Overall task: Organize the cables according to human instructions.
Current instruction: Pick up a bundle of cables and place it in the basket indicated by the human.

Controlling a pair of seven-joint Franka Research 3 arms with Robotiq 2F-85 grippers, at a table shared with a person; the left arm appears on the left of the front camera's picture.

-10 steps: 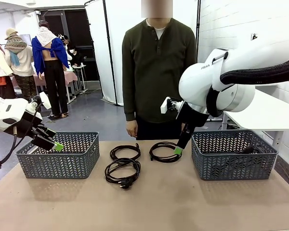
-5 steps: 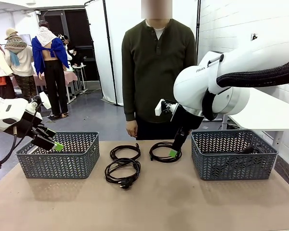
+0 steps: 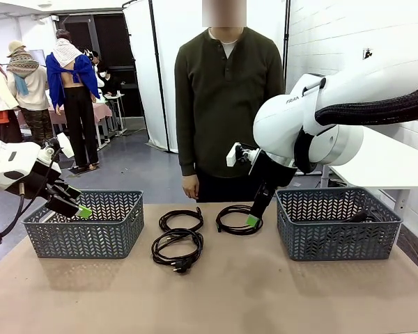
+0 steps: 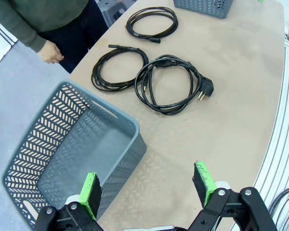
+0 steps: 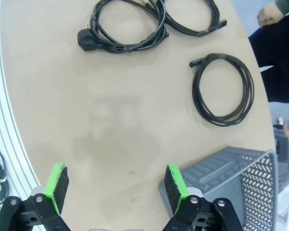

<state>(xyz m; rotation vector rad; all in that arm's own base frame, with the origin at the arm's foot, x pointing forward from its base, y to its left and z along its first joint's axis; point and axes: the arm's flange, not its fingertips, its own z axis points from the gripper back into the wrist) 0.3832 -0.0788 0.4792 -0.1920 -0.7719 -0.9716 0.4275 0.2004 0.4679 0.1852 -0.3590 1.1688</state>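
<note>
Left tool (image 4: 147, 185) and right tool (image 5: 115, 185) gape empty. The cable coil (image 5: 196, 94) near the worktop's (image 3: 265, 299) far edge is likely light and floppy: pinch several loops together.

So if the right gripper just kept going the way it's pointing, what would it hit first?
Probably bare table: the open right gripper points down at it. A grey basket sits close beside one finger, and the nearest cable coil lies off to the side, though depth is hard to judge.
</note>
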